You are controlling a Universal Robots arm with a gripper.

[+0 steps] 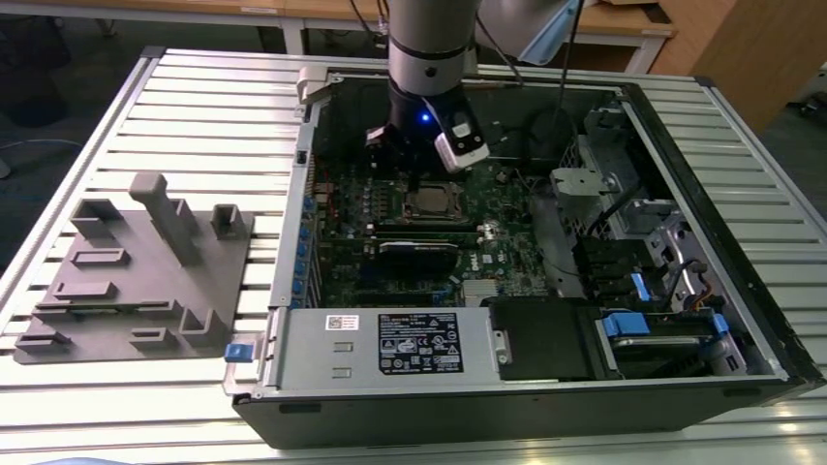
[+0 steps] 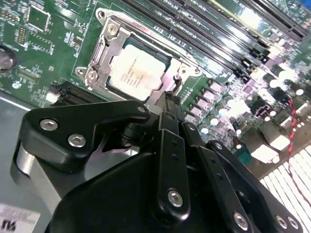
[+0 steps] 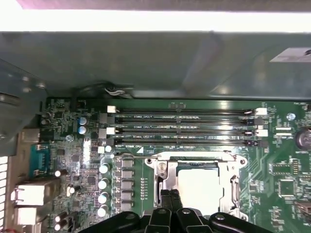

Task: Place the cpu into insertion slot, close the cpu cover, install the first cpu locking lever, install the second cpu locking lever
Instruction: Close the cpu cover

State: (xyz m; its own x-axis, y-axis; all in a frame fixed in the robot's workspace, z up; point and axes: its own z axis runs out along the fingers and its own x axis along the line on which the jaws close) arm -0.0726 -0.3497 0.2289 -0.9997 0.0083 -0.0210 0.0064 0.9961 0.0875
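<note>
Jaws drawn together on nothing, probably to act as one narrow pusher, the gripper [image 2: 167,99] hangs at the edge of the insertion slot [image 2: 154,48], where the cpu [image 2: 136,73] lies seated, framed by the cpu cover [image 2: 99,56], on a green motherboard [image 2: 48,53] in an open computer case [image 1: 517,417] on a slatted table [image 1: 194,107].

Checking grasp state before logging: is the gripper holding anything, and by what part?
Nothing visibly held. The gripper has its jaws shut, tips at the edge of the cover, which frames the cpu.
</note>
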